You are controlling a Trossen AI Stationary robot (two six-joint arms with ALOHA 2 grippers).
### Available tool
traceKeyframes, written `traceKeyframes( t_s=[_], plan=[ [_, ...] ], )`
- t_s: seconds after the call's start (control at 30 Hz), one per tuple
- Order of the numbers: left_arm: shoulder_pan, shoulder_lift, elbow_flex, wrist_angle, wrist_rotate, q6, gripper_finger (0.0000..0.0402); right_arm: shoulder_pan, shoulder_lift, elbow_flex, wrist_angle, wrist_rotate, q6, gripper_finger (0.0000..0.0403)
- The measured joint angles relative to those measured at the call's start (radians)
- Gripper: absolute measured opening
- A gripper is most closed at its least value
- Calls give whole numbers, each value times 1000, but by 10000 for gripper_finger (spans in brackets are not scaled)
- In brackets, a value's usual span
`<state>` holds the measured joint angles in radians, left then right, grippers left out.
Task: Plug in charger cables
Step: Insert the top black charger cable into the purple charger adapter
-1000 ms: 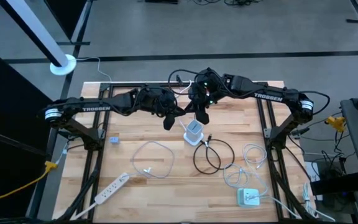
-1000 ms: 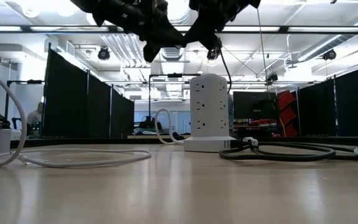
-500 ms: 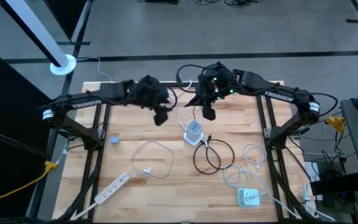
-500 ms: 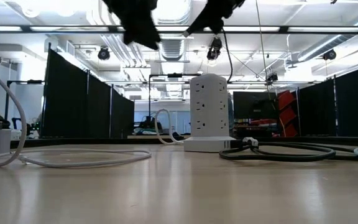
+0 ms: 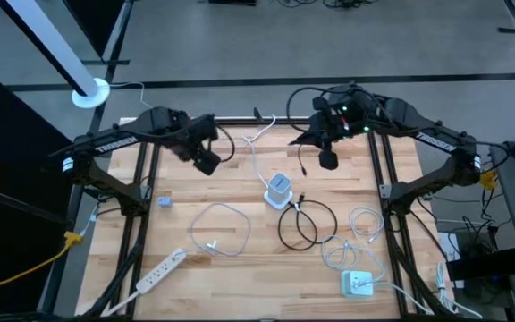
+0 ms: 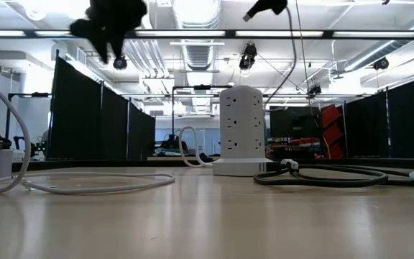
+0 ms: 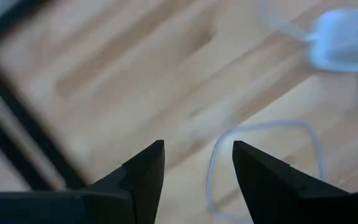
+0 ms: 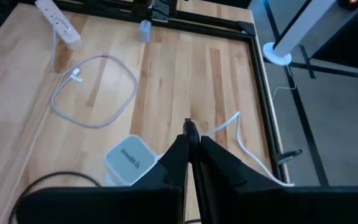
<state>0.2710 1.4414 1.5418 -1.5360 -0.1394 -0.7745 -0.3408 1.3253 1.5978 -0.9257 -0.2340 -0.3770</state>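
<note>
- Both arms have pulled back from the white socket tower (image 5: pixel 278 190) in the last second; they were bunched right over it and now sit well apart on either side.
- Left tool (image 5: pixel 207 162) went from nearly closed to open and holds nothing, hanging over bare bench (image 5: pixel 231 183).
- Right tool (image 5: pixel 328 160) is pinched closed, gripping a thin black cable.
- Black charger cable (image 5: pixel 304 224) lies looped just beside the tower, with one plug at its base, not plugged in, so that one isn't done.
- White cable loop (image 5: pixel 219 229) lies loose on the bench, so I'd guess that's next.
</note>
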Motion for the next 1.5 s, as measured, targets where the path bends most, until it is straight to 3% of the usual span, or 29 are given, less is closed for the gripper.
traceKeyframes(
  t_s=[0.17,0.47,0.63,0.8,0.93,1.13,1.33,1.5],
  plan=[
    [-10,-4,-148,-21,30,-105,188,3,-35,-1,-67,-2,22,14],
    [-11,0,-422,52,198,-199,206,3,-72,-120,-151,-9,77,14],
    [-21,0,-508,60,202,-55,208,10,-98,-219,-131,-11,90,14],
    [-73,0,-543,64,197,218,202,27,-102,-281,-103,-34,126,14],
    [-123,0,-549,63,126,428,206,56,-102,-303,-86,-35,160,14],
    [-131,33,-555,49,-6,559,226,103,-101,-306,-78,-35,175,14],
    [-131,87,-557,42,-1,678,246,131,-101,-306,-79,-35,209,14],
    [-131,122,-557,31,71,715,264,159,-102,-306,-87,-35,231,14]
  ],
)
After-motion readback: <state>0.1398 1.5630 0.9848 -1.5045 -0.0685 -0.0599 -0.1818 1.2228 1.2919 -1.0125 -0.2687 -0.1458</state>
